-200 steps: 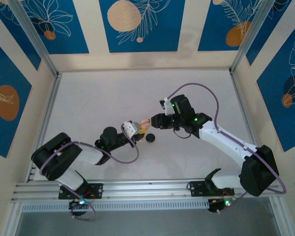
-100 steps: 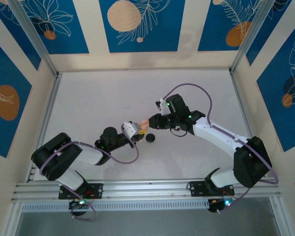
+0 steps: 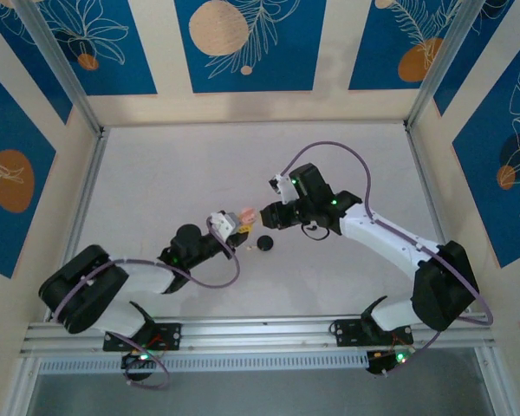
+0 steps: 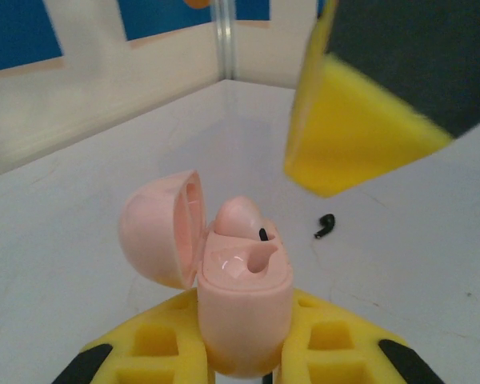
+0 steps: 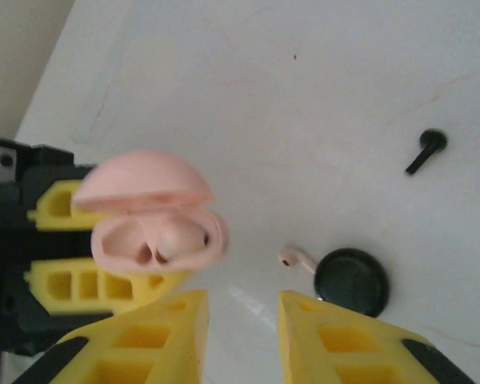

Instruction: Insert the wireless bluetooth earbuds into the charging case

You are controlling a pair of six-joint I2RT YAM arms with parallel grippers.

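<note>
A pink charging case (image 4: 244,296) stands upright in my left gripper (image 4: 244,352), which is shut on its lower body. Its lid (image 4: 162,228) hangs open to the left. One pale pink earbud (image 4: 238,218) sits in the far socket; the near socket shows hollow. My right gripper (image 5: 242,308) hovers open just beside the case (image 5: 156,232), nothing between its fingers. A second pink earbud (image 5: 298,258) lies on the table against a round black case (image 5: 351,281). A black earbud (image 5: 426,150) lies farther off. From above, both grippers meet at the pink case (image 3: 245,216).
The black case (image 3: 263,243) sits shut on the white table just to the right of my left gripper (image 3: 236,222). A yellow finger (image 4: 352,136) of the right gripper hangs above the black earbud (image 4: 326,225). Aluminium rails and walls border the table (image 3: 156,173).
The right gripper has barely moved, still close to the pink case. The left arm has stretched out and carried the case slightly left and away.
</note>
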